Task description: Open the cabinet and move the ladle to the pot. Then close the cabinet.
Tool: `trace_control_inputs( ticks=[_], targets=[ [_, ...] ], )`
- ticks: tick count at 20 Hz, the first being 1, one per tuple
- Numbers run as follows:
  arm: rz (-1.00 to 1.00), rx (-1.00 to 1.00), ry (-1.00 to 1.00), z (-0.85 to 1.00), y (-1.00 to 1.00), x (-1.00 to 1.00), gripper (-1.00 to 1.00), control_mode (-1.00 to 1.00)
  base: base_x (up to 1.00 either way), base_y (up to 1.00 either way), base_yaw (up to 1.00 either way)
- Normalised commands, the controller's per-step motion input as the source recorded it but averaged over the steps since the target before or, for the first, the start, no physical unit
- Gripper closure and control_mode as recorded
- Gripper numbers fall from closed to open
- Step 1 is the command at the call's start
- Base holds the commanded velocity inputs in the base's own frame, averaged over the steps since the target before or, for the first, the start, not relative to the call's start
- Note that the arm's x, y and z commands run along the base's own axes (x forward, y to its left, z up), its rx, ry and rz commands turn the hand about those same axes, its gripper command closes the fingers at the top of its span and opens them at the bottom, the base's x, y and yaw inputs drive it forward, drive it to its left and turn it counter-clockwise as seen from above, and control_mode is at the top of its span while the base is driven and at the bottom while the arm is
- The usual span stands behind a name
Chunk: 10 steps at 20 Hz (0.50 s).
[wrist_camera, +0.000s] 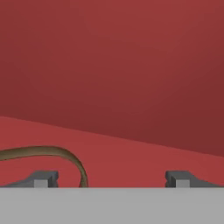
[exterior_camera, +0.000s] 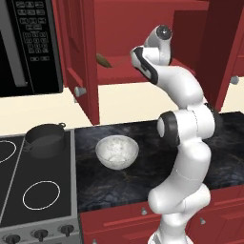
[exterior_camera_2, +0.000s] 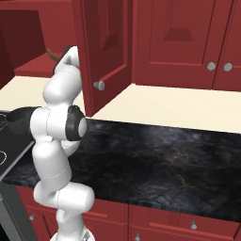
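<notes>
reaching into the open cupboard for the ladle

both tall doors of the dark red cabinet [exterior_camera: 82,57] swung wide, so the shelf inside can be reached. white arm stretched up and in, hand deep in the cabinet, most likely to grab the ladle next.

slim brown wooden-looking ladle [exterior_camera: 106,61] lying flat on the red shelf, small oval bowl toward the left door, thin handle running toward the hand. probably lying there because not yet picked up.

in the hand view, two-finger gripper [wrist_camera: 111,179] with tips spread well apart and nothing pinched between them. curved brown ladle handle [wrist_camera: 48,153] coming in from the left, bending down between the two tips, much nearer the left tip than the right one. cannot tell if touching that tip. looks just about lined up for a squeeze, though a little off to one side.

small round dark grey metal pot [exterior_camera: 45,139] sitting on the stove, down below and to the left, well apart from the ladle. pale speckled glassy bowl [exterior_camera: 117,151] on the black stone counter [exterior_camera: 143,143] beside the stove, not the place for the ladle.

ladle not moved yet, doors not shut yet.
</notes>
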Motion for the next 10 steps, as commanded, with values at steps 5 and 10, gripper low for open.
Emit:
trace_control_inputs(
  ticks=[5, 10],
  targets=[
    [0.05, 0.0, 0.0, -0.07, -0.03, 0.36, 1.0, -1.0, 0.0, 0.0, 0.0],
    [0.03, 0.0, 0.0, -0.07, -0.01, 0.05, 1.0, -1.0, 0.0, 0.0, 0.0]
  ],
)
